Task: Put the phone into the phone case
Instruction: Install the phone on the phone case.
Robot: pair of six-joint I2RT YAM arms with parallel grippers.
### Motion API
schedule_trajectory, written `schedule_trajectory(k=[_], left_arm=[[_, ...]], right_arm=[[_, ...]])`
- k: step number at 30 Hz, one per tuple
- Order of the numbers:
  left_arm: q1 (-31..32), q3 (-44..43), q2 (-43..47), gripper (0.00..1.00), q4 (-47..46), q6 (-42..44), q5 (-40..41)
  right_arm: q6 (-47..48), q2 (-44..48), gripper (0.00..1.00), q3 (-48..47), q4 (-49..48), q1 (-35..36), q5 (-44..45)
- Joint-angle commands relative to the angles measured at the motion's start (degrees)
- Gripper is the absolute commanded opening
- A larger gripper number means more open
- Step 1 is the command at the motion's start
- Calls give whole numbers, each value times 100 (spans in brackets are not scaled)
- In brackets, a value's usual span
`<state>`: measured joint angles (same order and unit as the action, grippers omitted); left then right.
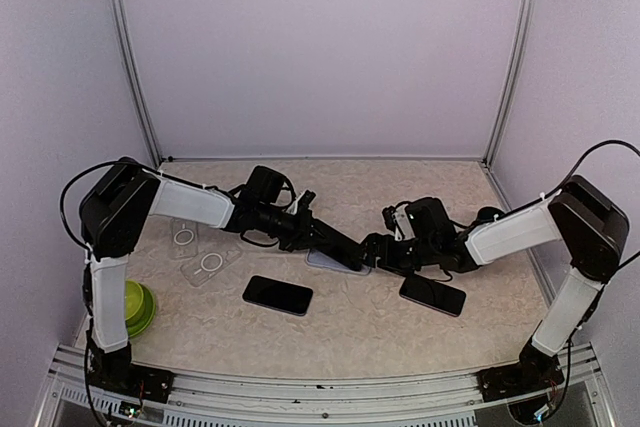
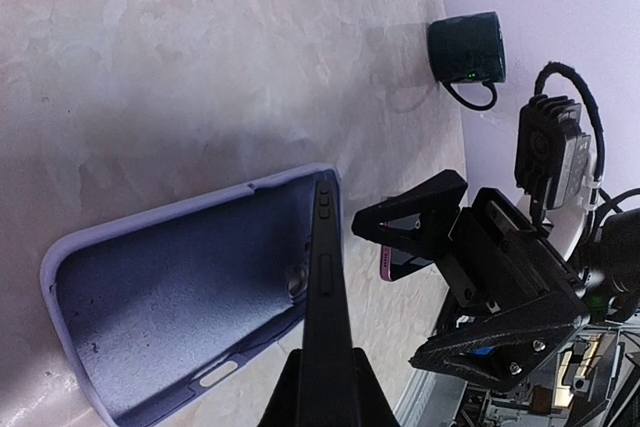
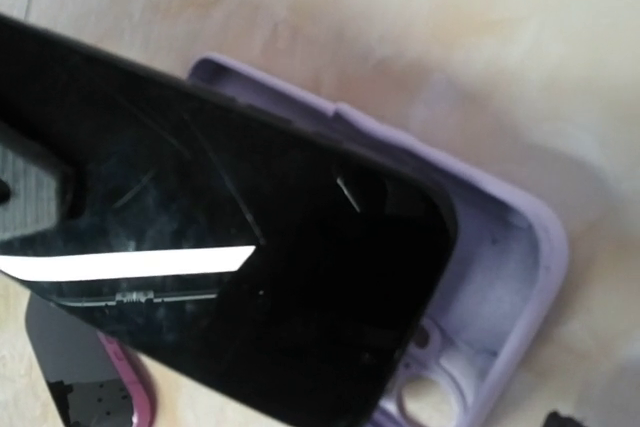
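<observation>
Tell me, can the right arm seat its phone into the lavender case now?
No: the right gripper is open and holds no phone over the case, whose cavity is empty; the left gripper pinches a phone.

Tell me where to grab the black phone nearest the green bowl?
Take the black phone across its two long edges, near its middle, coming straight down. It lies flat on the table, so only its thin sides offer a hold, with bare table beside both for the jaws.

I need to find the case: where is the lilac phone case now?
In the top view the lilac phone case lies flat at the table's middle, between both arms' fingers, with one dark phone just nearer on its left.
</observation>
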<state>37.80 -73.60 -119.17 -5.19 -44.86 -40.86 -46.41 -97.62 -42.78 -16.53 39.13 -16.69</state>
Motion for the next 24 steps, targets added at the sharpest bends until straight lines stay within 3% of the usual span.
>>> schedule_trajectory(k=[1, 24], left_arm=[[-18, -193, -162, 0, -263, -172, -243], [58, 97, -535, 0, -853, -654, -296]], right_arm=[[-56, -168, 96, -13, -183, -13, 13], [-201, -568, 96, -317, -271, 172, -2]])
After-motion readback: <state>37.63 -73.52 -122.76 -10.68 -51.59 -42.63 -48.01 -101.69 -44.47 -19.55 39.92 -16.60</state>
